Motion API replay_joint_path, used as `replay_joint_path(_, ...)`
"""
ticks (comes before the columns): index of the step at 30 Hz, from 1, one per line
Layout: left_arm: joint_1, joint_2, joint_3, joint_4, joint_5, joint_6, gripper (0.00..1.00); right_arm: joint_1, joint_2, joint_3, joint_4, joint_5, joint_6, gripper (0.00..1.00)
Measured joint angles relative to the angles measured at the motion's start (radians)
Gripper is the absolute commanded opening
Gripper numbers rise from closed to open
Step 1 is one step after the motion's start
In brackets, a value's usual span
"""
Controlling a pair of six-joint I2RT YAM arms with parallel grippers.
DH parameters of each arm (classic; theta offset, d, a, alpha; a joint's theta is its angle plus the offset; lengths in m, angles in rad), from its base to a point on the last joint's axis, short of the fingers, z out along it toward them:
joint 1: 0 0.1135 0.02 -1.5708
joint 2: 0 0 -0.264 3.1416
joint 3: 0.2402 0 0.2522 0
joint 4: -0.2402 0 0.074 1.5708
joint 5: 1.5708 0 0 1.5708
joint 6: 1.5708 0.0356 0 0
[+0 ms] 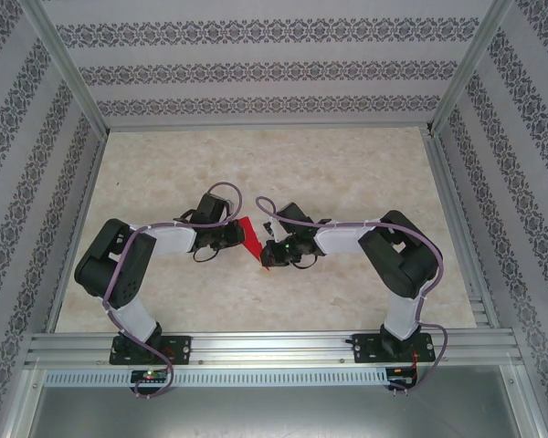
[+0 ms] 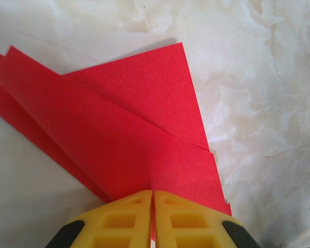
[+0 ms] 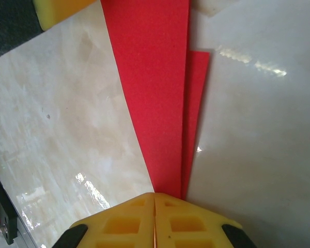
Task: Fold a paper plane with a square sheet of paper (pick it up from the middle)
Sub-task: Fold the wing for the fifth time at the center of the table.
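The square sheet of paper (image 1: 252, 239) is bright red and folded into a layered, pointed dart, the paper plane, held just above the table's middle between both arms. My left gripper (image 1: 237, 236) is shut on its wide end; in the left wrist view the yellow fingertips (image 2: 139, 206) pinch the paper (image 2: 129, 124), whose folded flaps fan away from them. My right gripper (image 1: 273, 255) is shut on the narrow end; the right wrist view has the red strip (image 3: 155, 93) running from its closed jaws (image 3: 154, 197) toward the left gripper's yellow finger (image 3: 62, 8).
The marbled beige tabletop (image 1: 347, 182) spreads on all sides of the arms. Patterned walls and aluminium frame rails (image 1: 256, 347) enclose it, with both arm bases bolted at the near edge.
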Motion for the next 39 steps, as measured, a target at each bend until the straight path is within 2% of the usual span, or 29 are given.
replay_joint_path(5,0.000,0.000,0.000,0.000,0.000,0.000,0.11,0.001,0.000,0.086,-0.089,0.001,0.017,0.09)
replay_joint_path(9,0.000,0.000,0.000,0.000,0.003,0.000,0.11,0.000,0.000,0.171,-0.093,0.003,0.028,0.09)
replay_joint_path(24,0.006,0.002,0.000,0.002,0.022,-0.001,0.11,-0.002,0.129,0.216,-0.122,0.007,0.024,0.08)
replay_joint_path(30,0.006,0.002,0.001,0.001,0.027,0.000,0.12,-0.006,0.124,0.188,-0.088,0.002,0.019,0.08)
replay_joint_path(39,0.006,0.002,0.016,-0.004,0.056,0.030,0.12,-0.007,0.033,0.026,0.020,-0.011,0.011,0.08)
